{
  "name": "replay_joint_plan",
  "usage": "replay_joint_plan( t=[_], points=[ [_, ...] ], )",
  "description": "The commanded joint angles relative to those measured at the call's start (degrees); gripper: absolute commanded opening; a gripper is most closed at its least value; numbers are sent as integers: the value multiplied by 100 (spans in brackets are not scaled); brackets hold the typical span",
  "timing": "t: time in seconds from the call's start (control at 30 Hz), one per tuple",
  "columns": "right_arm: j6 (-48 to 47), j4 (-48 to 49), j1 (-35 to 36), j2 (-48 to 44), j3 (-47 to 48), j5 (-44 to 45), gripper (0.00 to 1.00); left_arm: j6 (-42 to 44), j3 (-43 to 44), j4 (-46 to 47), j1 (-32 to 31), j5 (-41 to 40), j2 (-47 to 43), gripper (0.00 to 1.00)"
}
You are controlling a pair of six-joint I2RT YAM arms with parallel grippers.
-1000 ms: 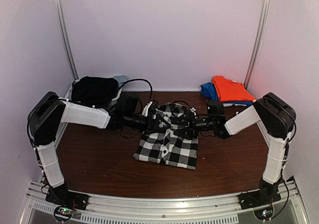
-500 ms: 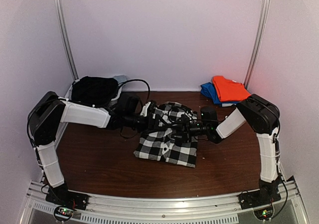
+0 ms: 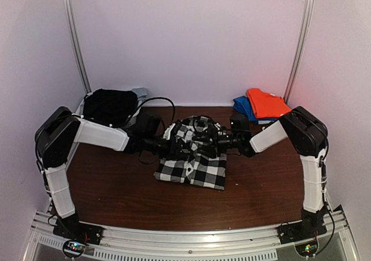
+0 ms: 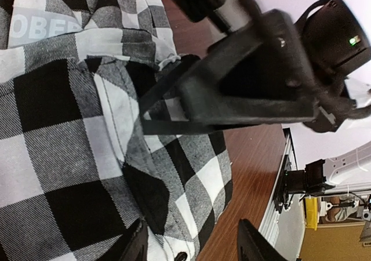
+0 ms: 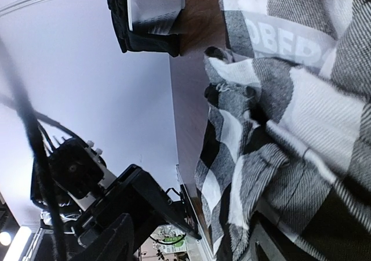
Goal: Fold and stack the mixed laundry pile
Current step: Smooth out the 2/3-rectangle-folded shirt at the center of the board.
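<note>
The black-and-white checked shirt (image 3: 191,159) lies mid-table, its upper part bunched. Both grippers meet over that bunched part, the left gripper (image 3: 175,141) coming in from the left and the right gripper (image 3: 214,141) from the right. In the left wrist view the checked shirt (image 4: 69,156) fills the left part of the frame. My left gripper (image 4: 194,248) stands open over its hem, and the right arm's fingers (image 4: 232,93) lie across the cloth. My right gripper (image 5: 191,246) is open, with folds of the shirt (image 5: 278,127) against one finger. An orange-red garment (image 3: 266,103) lies folded at the back right. A black garment (image 3: 109,105) sits at the back left.
A blue folded garment (image 3: 242,105) lies under the orange-red one. The white slatted basket (image 5: 153,3) stands in the back left corner under the black garment. Metal posts (image 3: 75,40) run up the back wall, and a rail (image 3: 185,238) lines the near edge.
My right arm has swung left and back onto the shirt's upper part. The left jaws have narrowed. The shirt has bunched and shifted slightly left.
</note>
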Motion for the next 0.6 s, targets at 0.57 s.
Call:
replay_joint_plan(
  t=[0.57],
  points=[
    [-2588, -3243, 493, -1257, -760, -550, 58, -22, -983, 727, 161, 719, 329, 34]
  ],
)
